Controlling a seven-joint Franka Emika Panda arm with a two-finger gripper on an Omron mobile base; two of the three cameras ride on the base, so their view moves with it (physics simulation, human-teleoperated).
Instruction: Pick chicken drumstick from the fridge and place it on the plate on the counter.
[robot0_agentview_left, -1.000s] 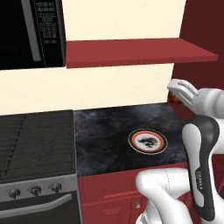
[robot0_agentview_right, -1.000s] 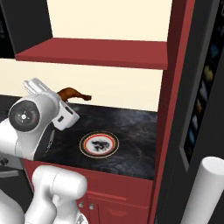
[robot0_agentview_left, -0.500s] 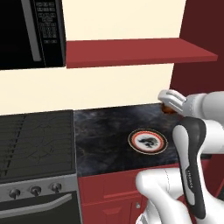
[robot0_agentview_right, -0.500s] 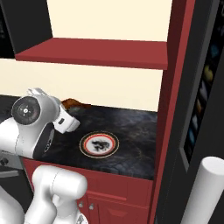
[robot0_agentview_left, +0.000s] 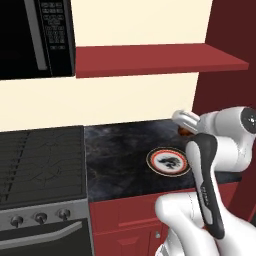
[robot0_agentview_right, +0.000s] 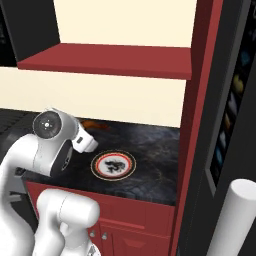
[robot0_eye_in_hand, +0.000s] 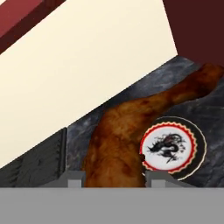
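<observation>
From the left base view, the plate (robot0_agentview_left: 169, 161) lay on the counter (robot0_agentview_left: 120, 160), and the gripper (robot0_agentview_left: 185, 125) hung just beyond its far right edge, a sliver of drumstick (robot0_agentview_left: 184, 132) showing below it.

From the right base view, the drumstick (robot0_agentview_right: 96, 125) stuck out rightward past the hand, above the counter (robot0_agentview_right: 150, 155) behind the plate (robot0_agentview_right: 113, 165).

In the hand view, the fingers (robot0_eye_in_hand: 74, 178) were closed on the drumstick (robot0_eye_in_hand: 131, 131) at its thick end, its long axis running away to the thin end at upper right, partly covering the plate (robot0_eye_in_hand: 175, 148).

microwave (robot0_agentview_left: 35, 37) keypad: rows of small pale buttons, marks too small to read
plate (robot0_agentview_left: 169, 161): dark motif in the centre, a picture and no letters
stove knobs (robot0_agentview_left: 39, 217): no marks that can be read
fridge (robot0_agentview_right: 235, 95) door panel: small coloured blobs, not legible
readable text, brands, numbers: none
</observation>
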